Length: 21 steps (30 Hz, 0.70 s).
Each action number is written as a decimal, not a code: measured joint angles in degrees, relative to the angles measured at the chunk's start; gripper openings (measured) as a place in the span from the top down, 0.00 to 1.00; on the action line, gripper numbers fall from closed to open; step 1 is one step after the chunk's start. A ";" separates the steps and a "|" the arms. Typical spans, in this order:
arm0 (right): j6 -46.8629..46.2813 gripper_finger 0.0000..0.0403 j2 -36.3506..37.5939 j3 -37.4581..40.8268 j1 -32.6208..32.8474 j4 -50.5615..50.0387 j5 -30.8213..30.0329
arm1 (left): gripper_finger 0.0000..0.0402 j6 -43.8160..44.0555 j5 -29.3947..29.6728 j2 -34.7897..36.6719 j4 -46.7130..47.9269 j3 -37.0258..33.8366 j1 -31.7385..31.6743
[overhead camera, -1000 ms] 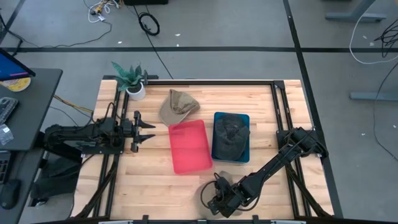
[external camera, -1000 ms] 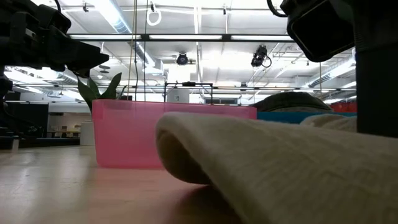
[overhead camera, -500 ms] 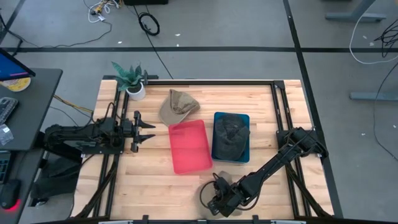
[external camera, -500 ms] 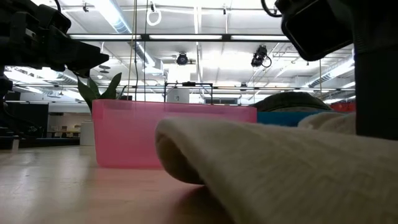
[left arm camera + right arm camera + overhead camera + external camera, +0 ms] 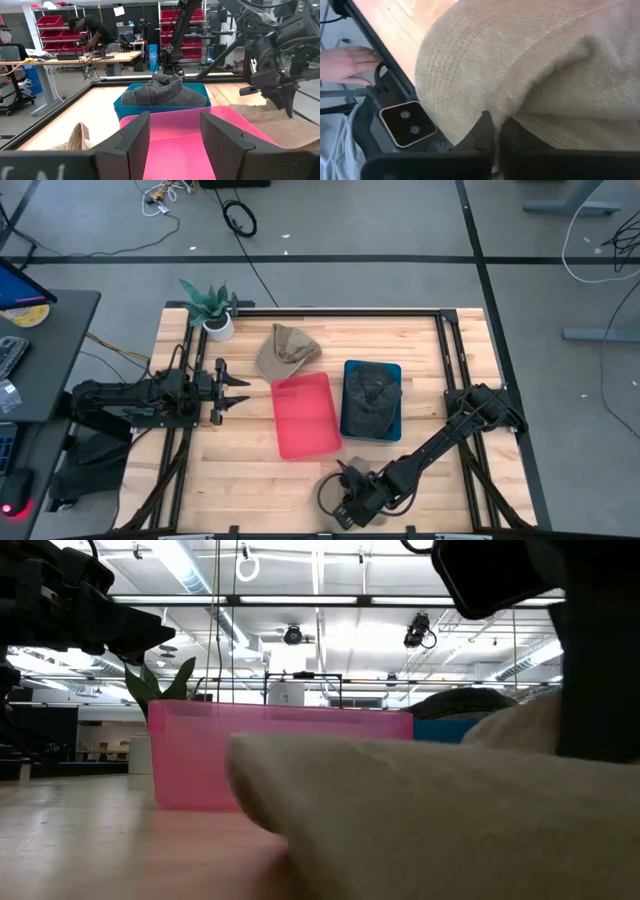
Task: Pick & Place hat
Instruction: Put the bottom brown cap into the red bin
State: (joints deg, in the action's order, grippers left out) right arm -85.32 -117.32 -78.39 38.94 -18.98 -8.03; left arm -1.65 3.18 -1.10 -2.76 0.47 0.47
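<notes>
At about nine o'clock on the pale wooden slatted table (image 5: 230,470), the left gripper (image 5: 232,389) hangs above the boards with its two dark fingers (image 5: 134,141) spread apart and nothing between them, pointing toward three o'clock. At eleven o'clock a small green potted plant in a white pot (image 5: 212,310) stands by the table's corner. Just toward twelve o'clock from the middle lies a khaki cloth cap (image 5: 286,349), touching the far end of the pink rectangular plastic bin (image 5: 305,415) at the table's centre. Just beside the pink bin, toward three o'clock, sits a blue rectangular plastic bin (image 5: 392,370) filled by a dark grey crumpled hat (image 5: 372,398). At six o'clock, near the table's front edge, the right gripper (image 5: 348,498) is down on a tan corduroy cap (image 5: 520,65), its fingers pinched shut on a fold of the cloth close to the brim. The cap fills the foreground of the low view (image 5: 420,820). In the right wrist view a person's hand (image 5: 345,65) shows beyond the table edge.
</notes>
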 joint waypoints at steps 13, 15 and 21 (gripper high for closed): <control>11.94 0.99 0.44 0.09 -2.82 8.74 -0.33 | 0.56 0.02 0.00 0.00 0.00 -0.02 0.00; 13.87 0.99 0.76 0.08 -3.52 9.53 -0.33 | 0.56 0.00 0.00 -0.02 0.00 0.00 0.02; 23.20 0.99 1.53 0.07 -6.36 16.22 1.06 | 0.56 0.02 0.00 0.00 0.00 -0.02 0.00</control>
State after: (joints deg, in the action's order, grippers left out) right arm -62.12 -115.78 -78.32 32.58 -2.76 -6.97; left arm -1.63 3.18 -1.11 -2.76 0.45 0.47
